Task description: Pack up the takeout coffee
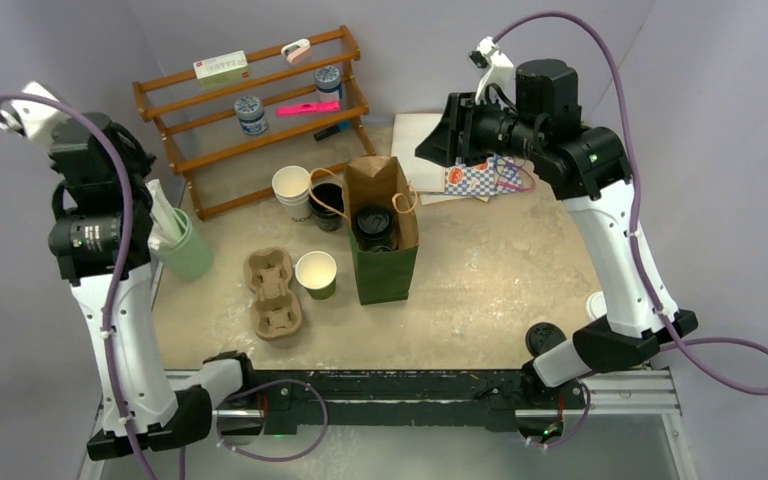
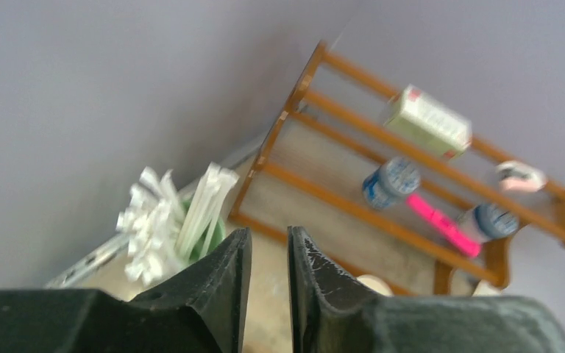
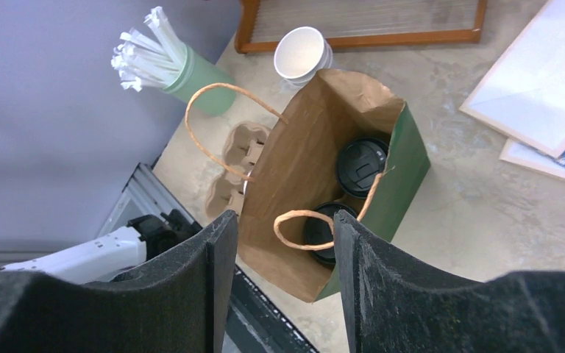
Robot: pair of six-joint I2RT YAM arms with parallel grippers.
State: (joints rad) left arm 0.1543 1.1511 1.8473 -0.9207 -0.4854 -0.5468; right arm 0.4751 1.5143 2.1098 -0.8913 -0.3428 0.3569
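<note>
A green paper bag (image 1: 388,268) with a brown inside stands open mid-table. In the right wrist view two round black sip lids (image 3: 362,165) (image 3: 322,235) show inside the bag (image 3: 401,169); the cup walls under them are hidden. One lid (image 1: 373,224) also shows in the top view. My right gripper (image 1: 432,148) is open and empty, raised behind and to the right of the bag, with its jaws (image 3: 279,217) looking down into it. My left gripper (image 1: 132,158) is raised at the far left. Its jaws (image 2: 269,239) stand a narrow slit apart and hold nothing.
A lidless green cup (image 1: 316,274) and a cardboard cup carrier (image 1: 273,293) sit left of the bag. White cups (image 1: 292,189) and a black cup (image 1: 327,206) stand behind it. A green holder of straws (image 1: 186,248) and a wooden rack (image 1: 255,110) are back left. Papers (image 1: 480,178) lie back right.
</note>
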